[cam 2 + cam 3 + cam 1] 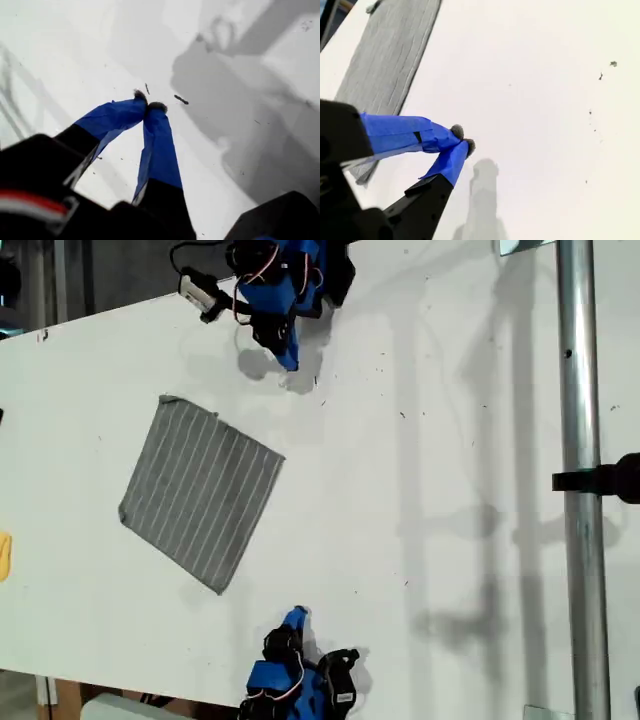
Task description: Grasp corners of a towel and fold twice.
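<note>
The surface is a flat, matte white board, marked with small dark specks and soft grey shadows. A smooth, round metal pole crosses it well apart from the towel, toward the exterior view's right, and carries a black clamp. The towel lies flat and unfolded on the surface as a thin grey woven square with fine pale parallel stripes, turned so that its corners point outward like a diamond. One corner looks slightly frayed. Two blue-and-black arms sit on either side of the towel, clear of the cloth. My first claw is just beyond the towel toward the exterior view's top. Its blue-taped fingers are pinched together at the tips and hold nothing. My second claw is just beyond the towel's lowest corner toward the exterior view's bottom. It is likewise closed tip to tip and empty, over bare surface beside the cloth's edge.
</note>
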